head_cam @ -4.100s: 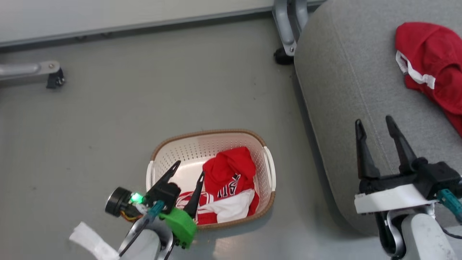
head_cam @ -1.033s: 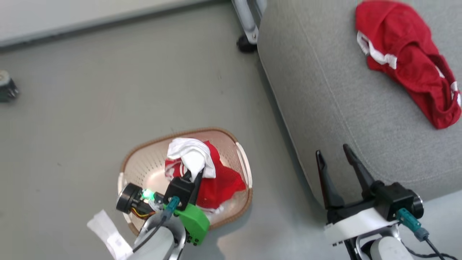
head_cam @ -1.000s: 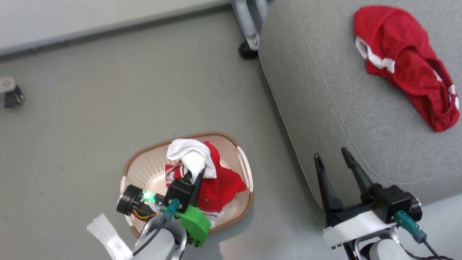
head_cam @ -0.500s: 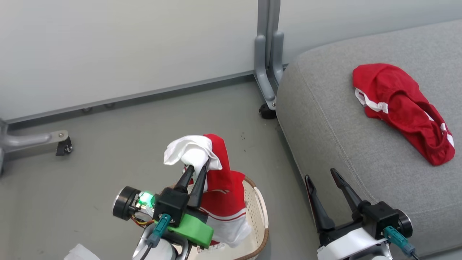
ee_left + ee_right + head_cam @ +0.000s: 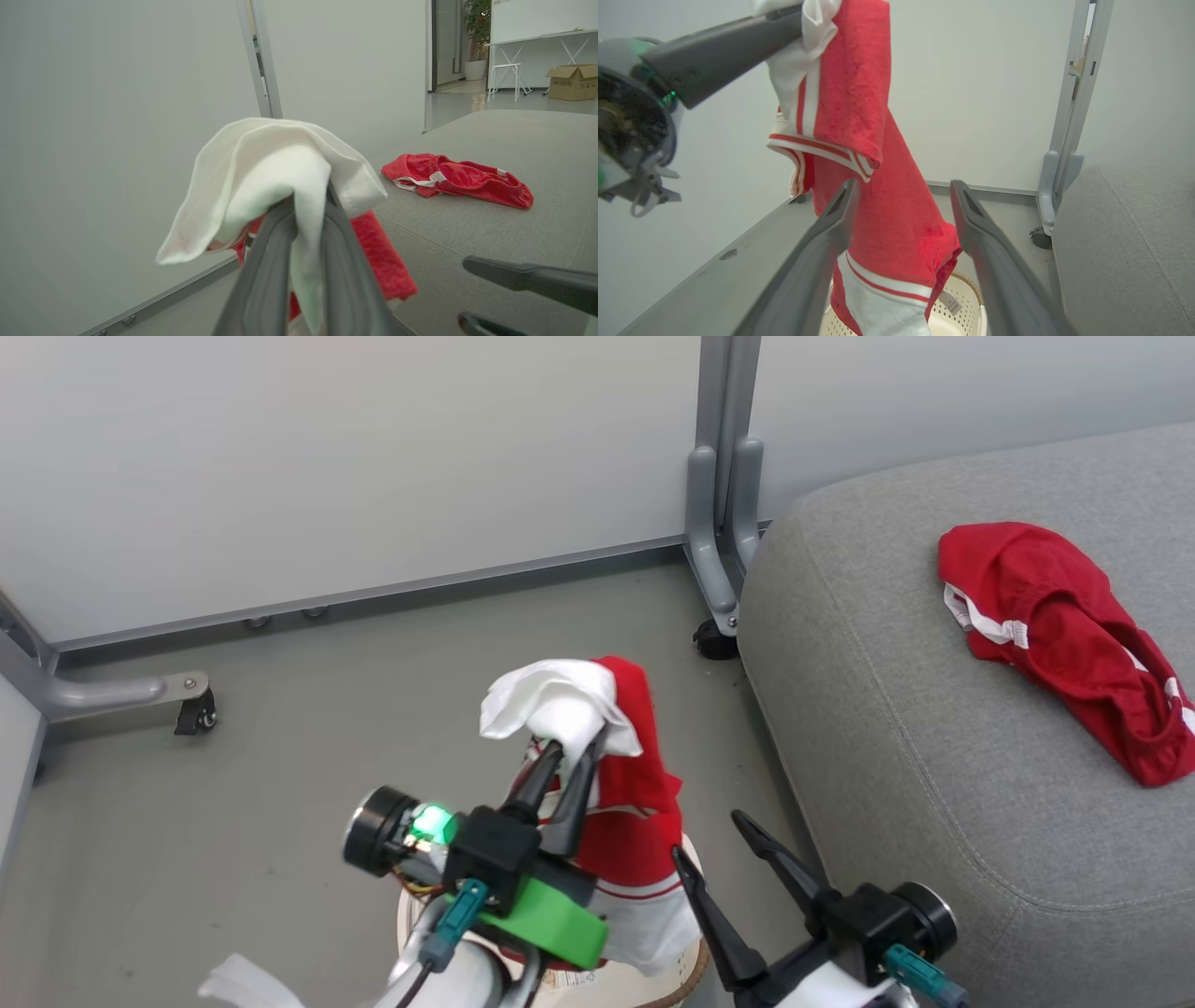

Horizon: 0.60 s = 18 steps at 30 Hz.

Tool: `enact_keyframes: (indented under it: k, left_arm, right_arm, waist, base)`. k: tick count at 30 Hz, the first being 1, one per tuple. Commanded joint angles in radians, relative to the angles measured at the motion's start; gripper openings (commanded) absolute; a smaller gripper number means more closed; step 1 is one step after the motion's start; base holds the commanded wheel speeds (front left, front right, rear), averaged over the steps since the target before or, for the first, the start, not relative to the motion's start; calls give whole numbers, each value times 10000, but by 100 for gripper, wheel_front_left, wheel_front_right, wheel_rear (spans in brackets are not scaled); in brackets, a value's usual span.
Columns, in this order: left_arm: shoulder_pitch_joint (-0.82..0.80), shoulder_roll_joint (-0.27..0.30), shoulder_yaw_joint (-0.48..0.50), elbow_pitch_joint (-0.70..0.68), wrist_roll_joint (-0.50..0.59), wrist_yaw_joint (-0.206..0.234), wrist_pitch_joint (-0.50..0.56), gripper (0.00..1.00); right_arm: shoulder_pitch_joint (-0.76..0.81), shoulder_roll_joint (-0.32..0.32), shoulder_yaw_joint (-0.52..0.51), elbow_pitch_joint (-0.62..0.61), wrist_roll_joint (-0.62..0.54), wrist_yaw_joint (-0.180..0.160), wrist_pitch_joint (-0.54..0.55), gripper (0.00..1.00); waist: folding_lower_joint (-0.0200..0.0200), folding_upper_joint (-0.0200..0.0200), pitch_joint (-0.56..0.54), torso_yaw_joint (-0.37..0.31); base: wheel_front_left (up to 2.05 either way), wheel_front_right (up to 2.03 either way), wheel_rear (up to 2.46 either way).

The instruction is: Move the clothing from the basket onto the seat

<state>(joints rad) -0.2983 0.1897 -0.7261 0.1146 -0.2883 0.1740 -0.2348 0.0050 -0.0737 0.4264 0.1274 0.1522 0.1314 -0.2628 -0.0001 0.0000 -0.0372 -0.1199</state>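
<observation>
Clothing (image 5: 630,803) hangs clamped in the left jaws over the basket (image 5: 959,313); right jaws gape empty.

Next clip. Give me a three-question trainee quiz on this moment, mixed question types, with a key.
1. True or false: the left end effector is shut on a red and white garment.
2. Where does the other red garment lie? A) on the seat B) in the basket C) on the floor
3. Is the right end effector open or shut?
Key: 1 true; 2 A; 3 open.
</observation>
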Motion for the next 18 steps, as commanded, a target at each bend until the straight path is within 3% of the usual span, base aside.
enact_keyframes:
  k: [1, 6, 16, 17, 18]
  left_arm:
    - [-192, -162, -70, -163, -56, -105, 66, 0]
    - [-449, -366, -395, -719, -166, -401, 497, 0]
    - [-813, -421, -930, -1981, 26, -566, 1277, 0]
    - [-849, -369, -933, -2047, 57, -570, 1343, 0]
    - [-876, -312, -919, -2072, 86, -543, 1387, 0]
  right_arm:
    - [-246, 16, 169, 136, 131, -14, -29, 100]
    - [-846, 122, 505, 845, 224, -14, -29, 100]
    - [-1130, 218, -199, 2292, -196, -14, -29, 100]
    - [-1145, 222, -134, 2389, -264, -12, -29, 18]
    - [-1158, 225, -104, 2448, -282, -12, -29, 0]
  waist:
    - [1, 0, 69, 66]
    - [1, 0, 151, 244]
    - [1, 0, 225, 528]
    - [1, 0, 235, 549]
    - [1, 0, 246, 561]
  base:
    - [0, 0, 0]
    - [0, 0, 0]
    - [0, 0, 0]
    - [0, 0, 0]
    - [0, 0, 0]
